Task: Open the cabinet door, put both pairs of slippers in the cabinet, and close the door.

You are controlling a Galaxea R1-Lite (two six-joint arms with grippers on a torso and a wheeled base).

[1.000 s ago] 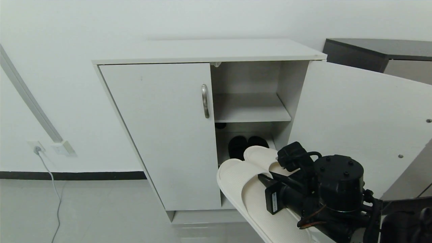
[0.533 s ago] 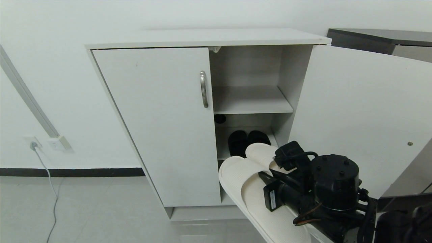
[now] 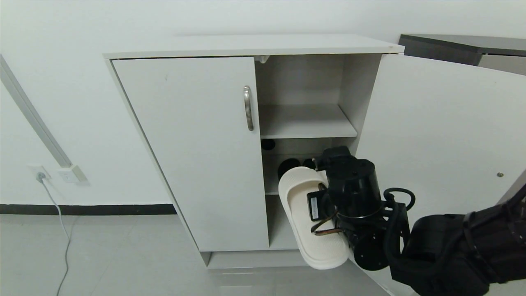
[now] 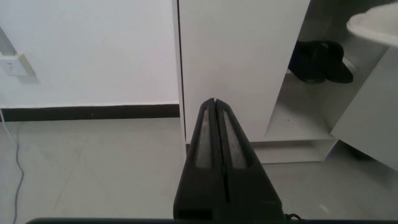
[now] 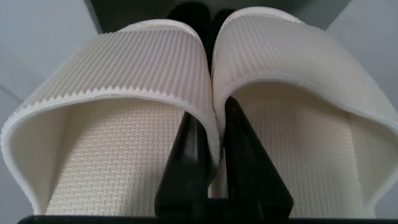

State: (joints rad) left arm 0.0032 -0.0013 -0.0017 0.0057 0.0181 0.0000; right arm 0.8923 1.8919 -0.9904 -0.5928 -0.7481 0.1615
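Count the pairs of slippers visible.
2. A white pair is clamped in the right pincer before the open cabinet; a black pair sits on its lower shelf. More could hide behind the shut left door.

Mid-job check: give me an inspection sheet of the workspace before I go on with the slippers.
Surface: tiled floor; the cabinet stands on it against the wall.
Job's things: right door open, left door shut; black slippers lie on the lower shelf; white slippers are held at the opening.
Clutter: nothing seen.
Grippers: right gripper shut on the white slippers, pinching their inner edges together; left gripper shut, holding nothing, low and facing the cabinet.
Cables: grey cable hangs from a wall outlet to the floor, left of the cabinet.
Surroundings: white wall; dark furniture behind the open door.
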